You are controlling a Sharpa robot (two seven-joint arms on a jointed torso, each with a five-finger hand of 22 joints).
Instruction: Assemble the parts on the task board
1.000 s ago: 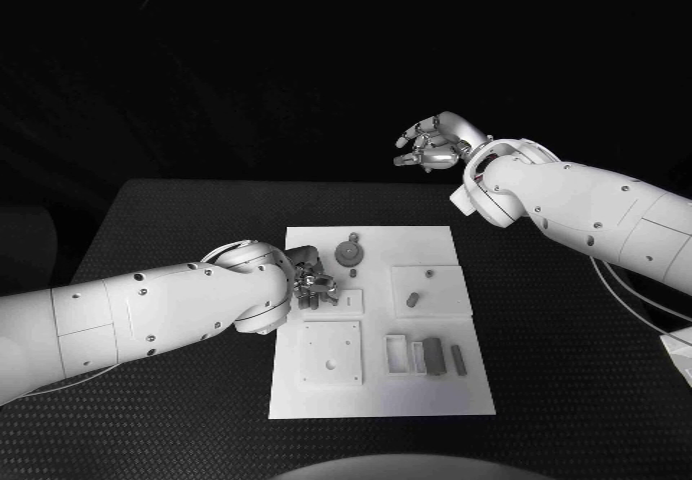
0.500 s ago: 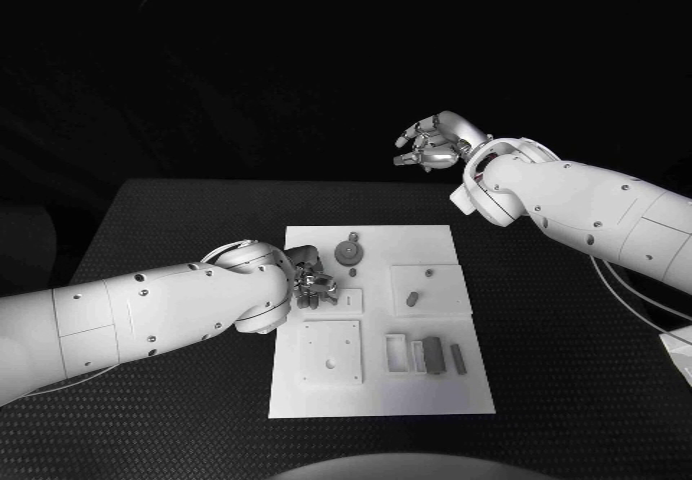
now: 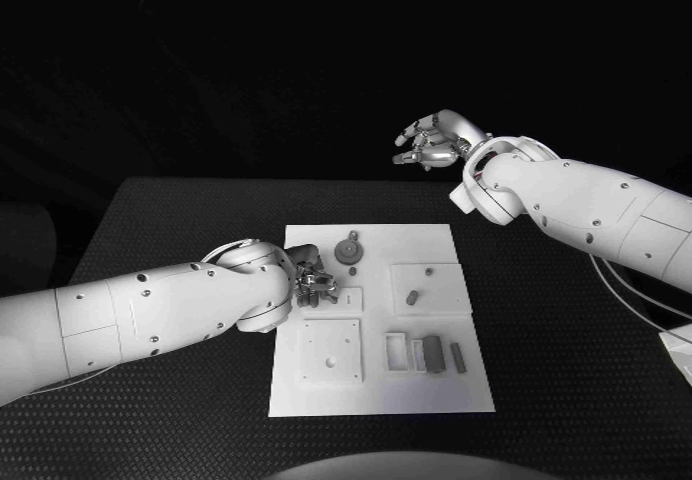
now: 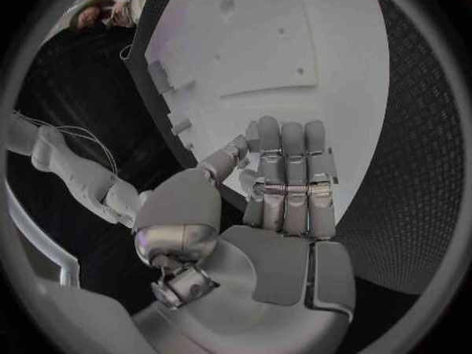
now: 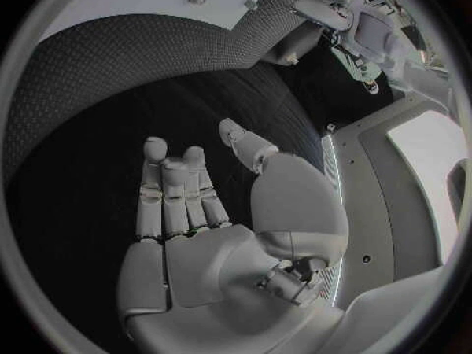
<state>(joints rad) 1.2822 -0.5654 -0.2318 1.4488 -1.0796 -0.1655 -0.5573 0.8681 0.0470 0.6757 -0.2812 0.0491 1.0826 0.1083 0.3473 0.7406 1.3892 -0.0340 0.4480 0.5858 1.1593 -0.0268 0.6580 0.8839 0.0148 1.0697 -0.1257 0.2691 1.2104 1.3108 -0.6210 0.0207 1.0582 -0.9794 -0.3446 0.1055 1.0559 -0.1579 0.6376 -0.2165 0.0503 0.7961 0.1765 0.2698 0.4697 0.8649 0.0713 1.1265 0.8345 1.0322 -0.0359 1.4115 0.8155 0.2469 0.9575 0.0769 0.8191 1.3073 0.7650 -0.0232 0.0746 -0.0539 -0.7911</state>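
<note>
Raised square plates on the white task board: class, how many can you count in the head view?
2: one plate at the near left, one at the right middle. The left hand may hide more.

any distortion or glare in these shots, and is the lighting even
Head view: straight edges stay straight; the white task board is bright against the dark black table, with blackness behind. Left wrist view: fisheye bends the board's edge, and the silver left hand is evenly lit, without harsh glare. Right wrist view: same curved distortion; the silver right hand is lit against dim table.
</note>
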